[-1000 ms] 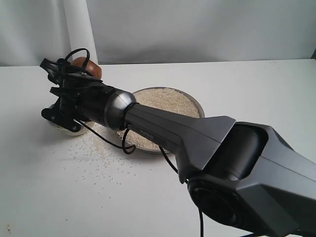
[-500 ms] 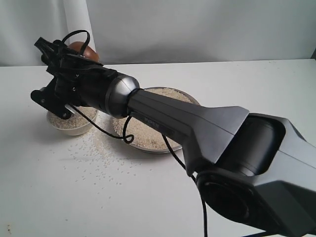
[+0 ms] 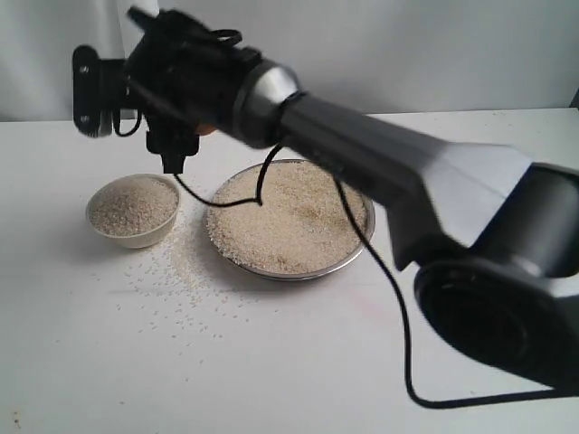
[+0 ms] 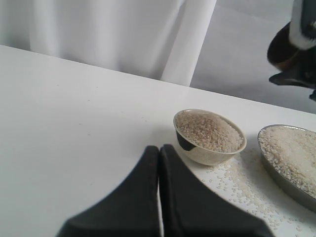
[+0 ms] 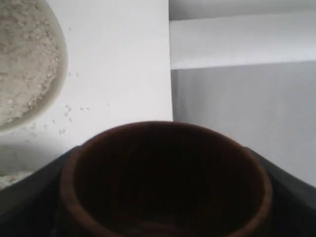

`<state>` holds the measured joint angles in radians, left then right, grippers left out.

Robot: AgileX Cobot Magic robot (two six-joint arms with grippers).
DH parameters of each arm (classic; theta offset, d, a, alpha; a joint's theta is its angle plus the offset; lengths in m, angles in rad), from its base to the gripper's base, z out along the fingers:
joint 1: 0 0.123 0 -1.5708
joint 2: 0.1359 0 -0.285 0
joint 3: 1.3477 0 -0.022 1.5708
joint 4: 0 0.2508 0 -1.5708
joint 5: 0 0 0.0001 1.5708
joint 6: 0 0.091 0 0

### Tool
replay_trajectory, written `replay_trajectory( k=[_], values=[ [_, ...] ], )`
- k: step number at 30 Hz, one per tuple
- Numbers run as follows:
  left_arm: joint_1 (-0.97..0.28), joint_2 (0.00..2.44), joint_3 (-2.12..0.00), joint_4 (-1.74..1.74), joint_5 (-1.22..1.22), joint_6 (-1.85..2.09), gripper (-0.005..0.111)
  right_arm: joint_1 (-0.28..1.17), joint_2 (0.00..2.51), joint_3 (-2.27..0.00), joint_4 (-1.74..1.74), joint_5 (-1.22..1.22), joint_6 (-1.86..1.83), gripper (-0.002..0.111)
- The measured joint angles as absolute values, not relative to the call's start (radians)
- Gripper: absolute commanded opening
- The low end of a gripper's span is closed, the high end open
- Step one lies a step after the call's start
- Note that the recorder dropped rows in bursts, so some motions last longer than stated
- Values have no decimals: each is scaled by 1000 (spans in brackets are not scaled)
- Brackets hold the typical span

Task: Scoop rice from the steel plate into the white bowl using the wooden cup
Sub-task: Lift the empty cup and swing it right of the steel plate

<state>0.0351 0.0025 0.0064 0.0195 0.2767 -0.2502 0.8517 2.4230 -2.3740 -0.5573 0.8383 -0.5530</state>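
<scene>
Quick update from the remote desk. Nearest thing on my left wrist cam is the left gripper (image 4: 159, 150): fingers pressed flat together, nothing in them, parked low over the table (image 3: 109, 362) on its left side. Next out is a scatter of loose rice (image 3: 176, 271) toward the front edge, running up between the two dishes. Behind that is the bowl (image 3: 136, 238) near the left edge, with the plate (image 3: 298, 273) about mid-table, close but not touching. Big change: a second ago the right gripper (image 3: 181, 136) was down on top of the bowl and hiding it. Now the arm has swung up and back toward the far edge, and the bowl is in plain sight, heaped to the rim. The jaws stand wide and are clamped round the cup (image 5: 165, 182), which hangs in the air above and behind the bowl. Its inside looks dark and empty on the right wrist cam. I read that as a pour just finished. The plate is still well covered, so another scoop is possible, but I doubt the bowl takes much more without spilling. Count: one cup, one bowl, one plate, two grippers, and rice in three spots (plate, bowl, table).
</scene>
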Motion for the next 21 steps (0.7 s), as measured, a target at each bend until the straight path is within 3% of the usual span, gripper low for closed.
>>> replay_trajectory(
  k=[8,15,21],
  values=[
    [35,3,6,19,277,-250,0,715,2218,-2374,-121,928,-521,0],
    [35,3,6,19,277,-250,0,539,2058,-2374,76,1216,-508,0],
    [35,3,6,19,277,-250,0,429,1920,-2058,138,1217,-536,0]
  ],
)
